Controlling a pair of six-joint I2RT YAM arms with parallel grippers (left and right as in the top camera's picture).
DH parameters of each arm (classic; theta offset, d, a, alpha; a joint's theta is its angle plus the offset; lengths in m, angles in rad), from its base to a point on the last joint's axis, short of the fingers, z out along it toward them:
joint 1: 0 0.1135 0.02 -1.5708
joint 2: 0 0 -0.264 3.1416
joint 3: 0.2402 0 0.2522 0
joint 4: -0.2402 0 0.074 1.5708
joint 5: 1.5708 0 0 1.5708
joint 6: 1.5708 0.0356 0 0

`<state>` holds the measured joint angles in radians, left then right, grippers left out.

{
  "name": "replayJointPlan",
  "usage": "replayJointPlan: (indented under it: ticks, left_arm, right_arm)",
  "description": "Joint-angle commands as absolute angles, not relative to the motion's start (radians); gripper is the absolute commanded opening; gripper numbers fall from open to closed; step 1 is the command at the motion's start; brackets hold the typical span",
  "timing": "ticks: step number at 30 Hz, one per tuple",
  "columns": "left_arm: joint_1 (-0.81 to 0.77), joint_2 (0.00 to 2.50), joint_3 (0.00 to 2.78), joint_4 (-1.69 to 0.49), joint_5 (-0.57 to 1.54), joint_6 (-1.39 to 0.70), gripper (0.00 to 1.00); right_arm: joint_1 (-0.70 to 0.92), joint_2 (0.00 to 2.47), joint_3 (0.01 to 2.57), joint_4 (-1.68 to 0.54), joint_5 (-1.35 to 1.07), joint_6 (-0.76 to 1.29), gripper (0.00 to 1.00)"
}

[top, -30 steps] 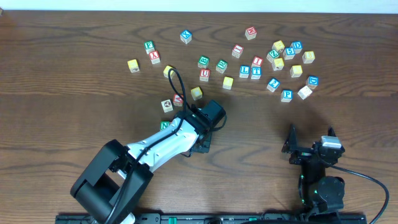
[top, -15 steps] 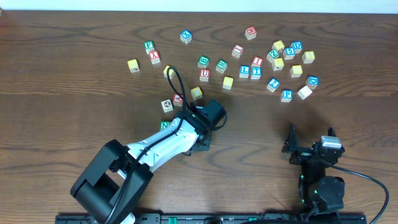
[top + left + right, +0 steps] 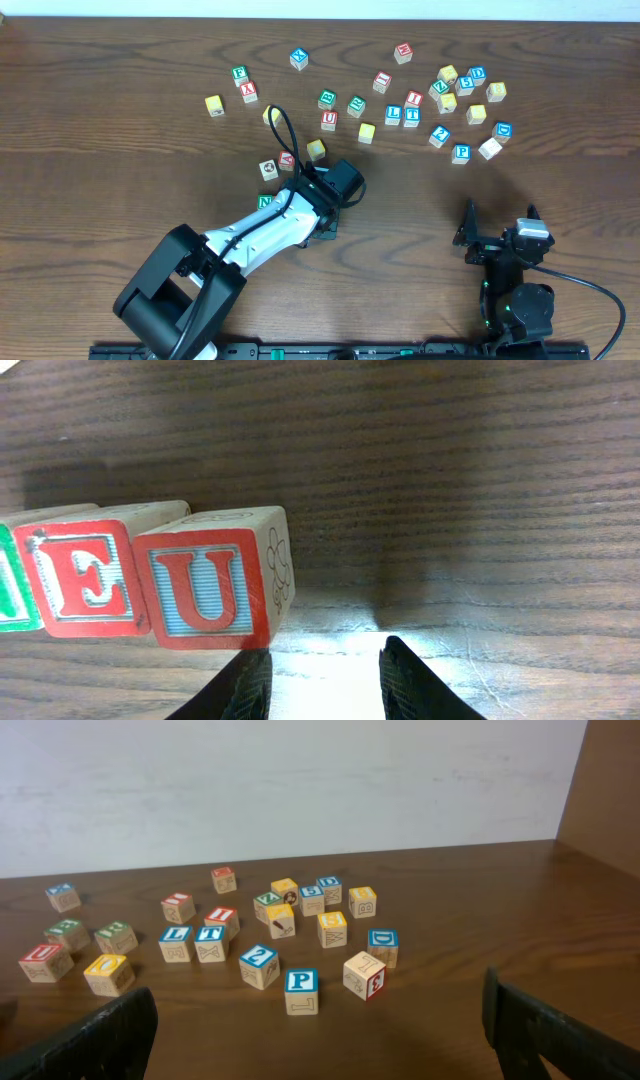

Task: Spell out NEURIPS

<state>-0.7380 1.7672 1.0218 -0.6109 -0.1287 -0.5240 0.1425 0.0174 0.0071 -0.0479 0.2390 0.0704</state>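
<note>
The left tool [image 3: 322,675] hung released, tips narrowly apart and empty, just right of the U block [image 3: 205,588], which touched the E block [image 3: 85,585] on the bench [image 3: 450,480]; the right tool [image 3: 320,1025] gaped empty.

Lettered cubes [image 3: 411,117] are lying scattered across the upper middle and upper right of the tabletop [image 3: 120,150]. The left arm [image 3: 265,232] is lying stretched from lower left toward centre. The right hand [image 3: 498,224] is sitting at lower right, fingers spread.

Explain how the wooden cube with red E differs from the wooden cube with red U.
The wooden cube with red E has a blue-striped face; the wooden cube with red U has one too. E sits mid-row; U ends the row, one side face showing. Both are red-bordered and touch.
</note>
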Motion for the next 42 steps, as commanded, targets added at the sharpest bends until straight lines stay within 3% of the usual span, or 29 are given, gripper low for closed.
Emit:
replayJointPlan:
  ticks: [1, 21, 27, 42]
  left_arm:
    - [-0.736, 1.779, 1.038, -0.611, -0.156, -0.533, 0.35]
    - [-0.736, 1.779, 1.038, -0.606, -0.165, -0.538, 0.35]
    - [-0.736, 1.779, 1.038, -0.615, -0.054, -0.544, 0.35]
    - [-0.736, 1.779, 1.038, -0.467, -0.011, -0.531, 0.35]
  right_arm:
    - [0.144, 0.015, 0.006, -0.052, 0.241, 0.062, 0.99]
    - [0.144, 0.015, 0.006, -0.052, 0.241, 0.062, 0.99]
    - [0.144, 0.015, 0.006, -0.052, 0.241, 0.062, 0.99]
    - [0.144, 0.015, 0.006, -0.052, 0.241, 0.062, 0.99]
